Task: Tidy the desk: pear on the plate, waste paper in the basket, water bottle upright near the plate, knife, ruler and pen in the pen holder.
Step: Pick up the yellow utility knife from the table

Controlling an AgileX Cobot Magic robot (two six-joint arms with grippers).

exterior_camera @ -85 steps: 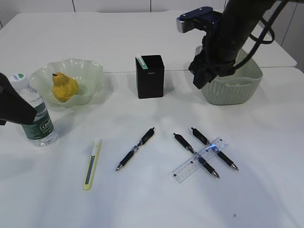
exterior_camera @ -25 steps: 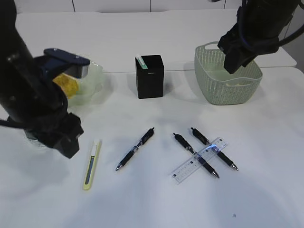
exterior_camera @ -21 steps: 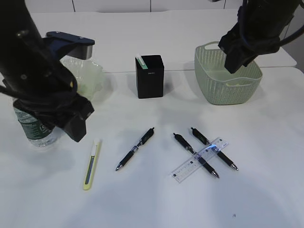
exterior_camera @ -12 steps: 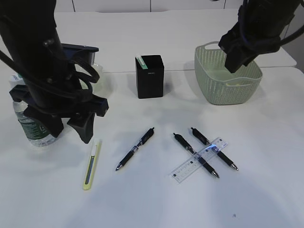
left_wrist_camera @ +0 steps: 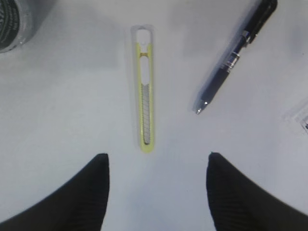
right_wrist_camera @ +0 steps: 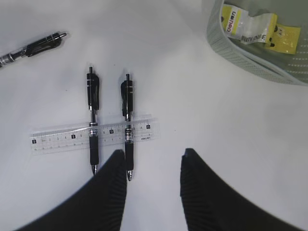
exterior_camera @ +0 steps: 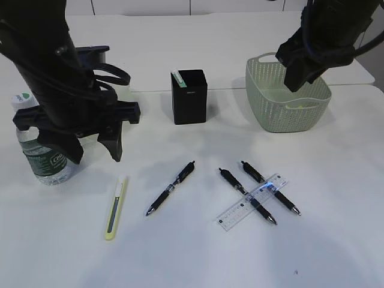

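Note:
The yellow knife (exterior_camera: 116,207) (left_wrist_camera: 146,91) lies flat on the white table, just ahead of my open, empty left gripper (exterior_camera: 96,155) (left_wrist_camera: 156,159), which hovers above it. One black pen (exterior_camera: 171,188) (left_wrist_camera: 236,55) lies to its right. Two more pens (right_wrist_camera: 93,120) (right_wrist_camera: 127,120) lie under the clear ruler (exterior_camera: 252,202) (right_wrist_camera: 91,136). My right gripper (exterior_camera: 298,81) (right_wrist_camera: 153,156) hangs open and empty, high by the green basket (exterior_camera: 288,114) (right_wrist_camera: 240,48), which holds waste paper (right_wrist_camera: 250,31). The water bottle (exterior_camera: 42,150) stands upright at the left. The black pen holder (exterior_camera: 189,96) stands mid-table. My left arm hides the pear and most of the plate (exterior_camera: 124,91).
A pale green stick (exterior_camera: 178,77) pokes out of the pen holder. A second white table edge (exterior_camera: 348,81) runs behind the basket. Open table surface lies in front of the pens and the knife.
My left arm has swung from the far left, by the bottle, to above the knife. The right arm rose from the basket's front earlier and has since held still.

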